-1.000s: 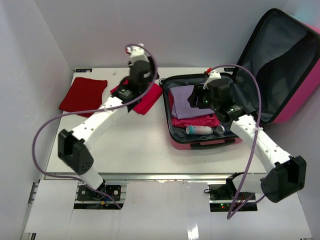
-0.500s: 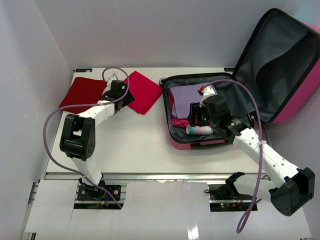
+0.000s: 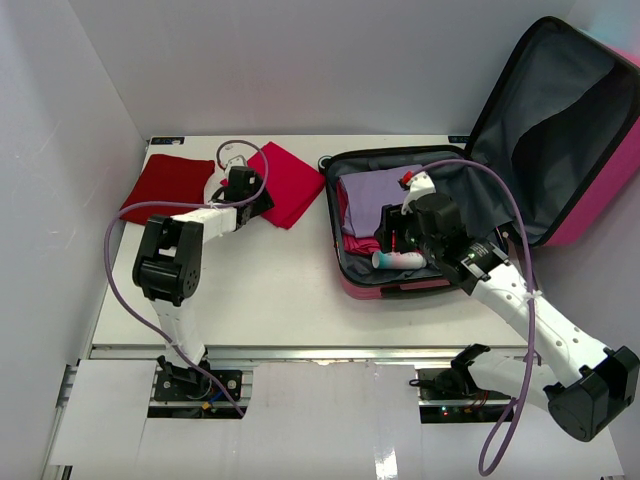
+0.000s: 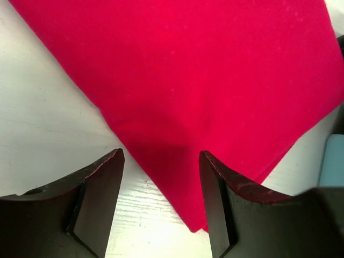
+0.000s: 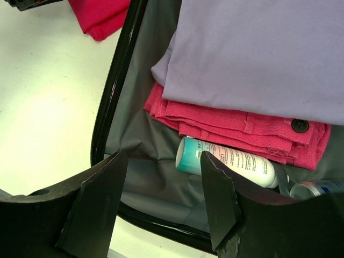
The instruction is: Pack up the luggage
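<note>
The luggage [image 3: 400,287] lies open at the right, its lid [image 3: 550,120] leaning up and back. Inside are a lavender cloth [image 5: 258,54] on a folded pink garment [image 5: 236,121], with a white and teal tube [image 5: 231,161] along the near wall. My right gripper [image 5: 164,183] hangs open above the grey lining [image 5: 145,134] beside the tube's cap, holding nothing. A bright red cloth [image 4: 215,80] lies on the table left of the case. My left gripper [image 4: 160,183] is open low over the cloth's near corner, one finger on each side of it.
A darker red cloth [image 3: 165,185] lies folded at the back left of the table [image 3: 270,290]. A can end [image 5: 317,188] shows at the tube's far end. The case's black rim [image 5: 115,80] runs close to my right gripper. White walls close in the left and back.
My left arm has folded back, bringing its gripper down from the back of the table to the bright red cloth's near corner. My right gripper has shifted toward the case's near wall.
</note>
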Controlling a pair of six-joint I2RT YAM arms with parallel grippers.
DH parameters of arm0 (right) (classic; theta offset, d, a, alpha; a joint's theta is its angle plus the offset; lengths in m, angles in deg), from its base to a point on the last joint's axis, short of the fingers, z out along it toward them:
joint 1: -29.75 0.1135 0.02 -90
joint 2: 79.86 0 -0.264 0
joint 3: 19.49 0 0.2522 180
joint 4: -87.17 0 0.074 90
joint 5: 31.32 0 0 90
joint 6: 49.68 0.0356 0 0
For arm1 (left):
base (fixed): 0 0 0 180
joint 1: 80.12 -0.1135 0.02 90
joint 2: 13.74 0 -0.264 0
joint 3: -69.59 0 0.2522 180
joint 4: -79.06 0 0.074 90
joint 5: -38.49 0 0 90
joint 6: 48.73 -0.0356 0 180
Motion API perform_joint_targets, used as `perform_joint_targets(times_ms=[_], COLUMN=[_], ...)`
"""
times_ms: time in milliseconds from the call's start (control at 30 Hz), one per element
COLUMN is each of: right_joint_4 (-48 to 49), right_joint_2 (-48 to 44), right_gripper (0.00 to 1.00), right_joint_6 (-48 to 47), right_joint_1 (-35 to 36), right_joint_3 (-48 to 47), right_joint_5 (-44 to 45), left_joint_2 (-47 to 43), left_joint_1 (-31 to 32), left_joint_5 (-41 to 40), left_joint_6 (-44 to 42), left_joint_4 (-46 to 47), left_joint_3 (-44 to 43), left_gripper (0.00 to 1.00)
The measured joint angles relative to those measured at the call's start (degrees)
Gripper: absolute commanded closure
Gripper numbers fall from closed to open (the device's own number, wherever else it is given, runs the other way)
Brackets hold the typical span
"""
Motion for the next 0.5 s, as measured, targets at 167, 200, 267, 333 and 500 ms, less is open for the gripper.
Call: perform_joint_targets(times_ms=[167, 200, 267, 333, 500], right_joint_4=[0.1, 0.0, 0.0, -0.1, -0.1], right_joint_2=[0.0, 0.0, 0.0, -0.1, -0.2], right_gripper=[0.36, 0.36, 0.36, 0.36, 0.36], right_joint_6=[-0.4, -0.5, -0.6, -0.7, -0.9], right_joint_1=[0.5, 0.6, 0.7, 0.9, 1.2], right_joint_3=[0.7, 0.8, 0.8, 0.8, 0.8], right_joint_5=[0.7, 0.8, 1.0, 1.1, 2.3], left_joint_2=[0.3, 0.3, 0.3, 0.3, -0.3], left_joint_1=[-1.2, -1.8, -3.1, -4.3, -7.0], left_joint_5=[1.0, 1.4, 2.2, 2.6, 2.7], left_joint_6=[-0.5, -0.5, -0.2, 0.3, 1.3], left_joint_4=[4.3, 5.0, 5.7, 6.4, 10.5], left_joint_3=[1.8, 2.1, 2.4, 2.4, 4.9], left_gripper=[0.26, 0.24, 0.23, 0.23, 0.22])
